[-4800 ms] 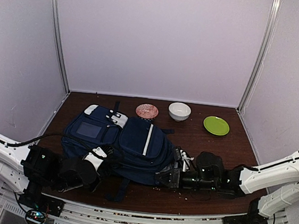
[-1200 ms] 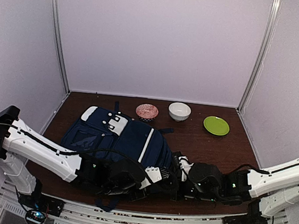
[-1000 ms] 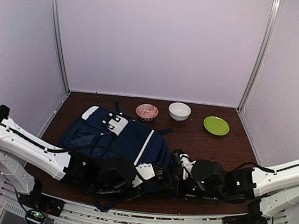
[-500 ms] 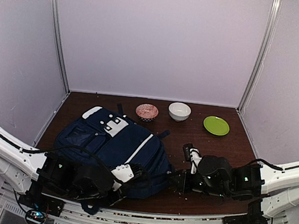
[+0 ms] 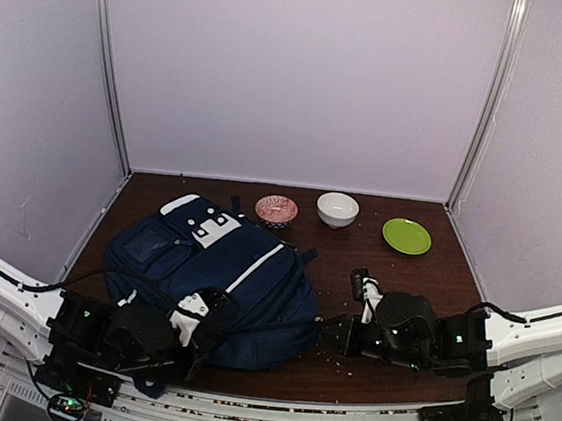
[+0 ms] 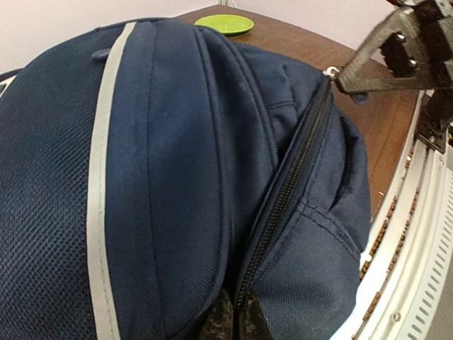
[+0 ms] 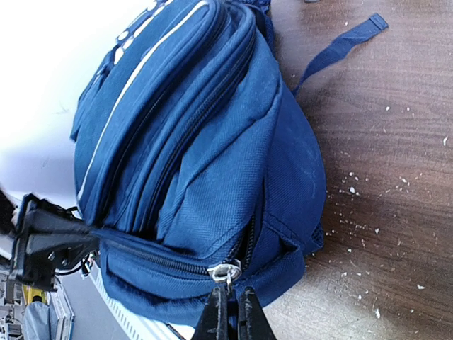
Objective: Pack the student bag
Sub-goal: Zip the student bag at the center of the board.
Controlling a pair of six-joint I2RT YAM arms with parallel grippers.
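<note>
I see the large navy-blue fabric student bag [image 5: 224, 275] lying on the brown worktop [image 5: 414, 285], left of the round green plate [image 5: 406, 236]. My right pincer [image 7: 228, 312] clamps its metal zipper pull [image 7: 225, 271]; my left pincer [image 6: 236, 322] pinches its zipper seam [image 6: 290, 184].

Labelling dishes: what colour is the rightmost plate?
The plate is lime green, clearest in top external.
</note>
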